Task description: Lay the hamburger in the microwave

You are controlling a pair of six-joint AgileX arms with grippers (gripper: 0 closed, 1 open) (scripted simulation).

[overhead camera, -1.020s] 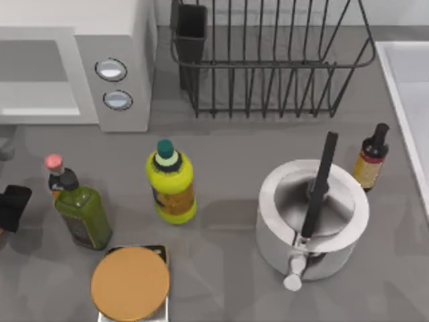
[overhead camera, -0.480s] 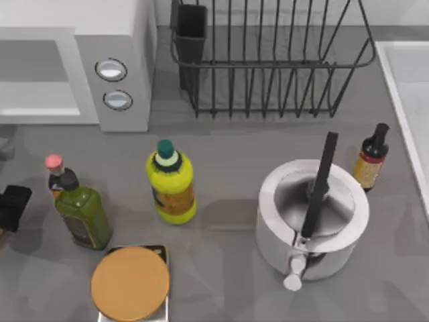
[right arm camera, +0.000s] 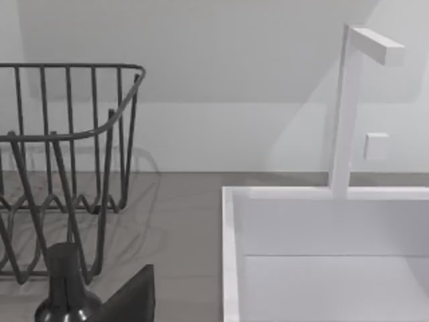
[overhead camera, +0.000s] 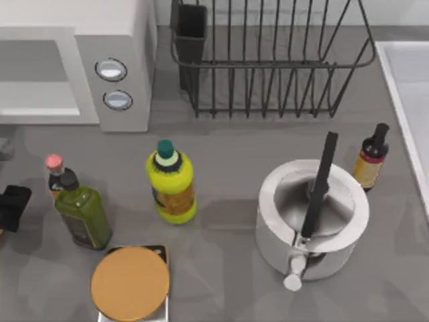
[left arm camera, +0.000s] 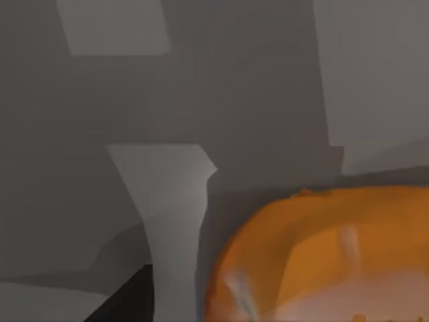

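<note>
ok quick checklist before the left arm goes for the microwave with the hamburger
1. Hamburger close under the left wrist camera: ok.
2. Firm grip on it: cannot tell.
3. Microwave cavity open and bare as far as seen: ok.
4. Left gripper at the table's left edge, below the cavity: ok.
5. Green bottle stands right beside that gripper: not ok, steer around.
6. Right arm parked by the sink: ok.

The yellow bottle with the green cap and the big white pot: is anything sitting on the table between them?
No. In the top view, the stretch of grey table between the yellow bottle and the white pot is bare.
</note>
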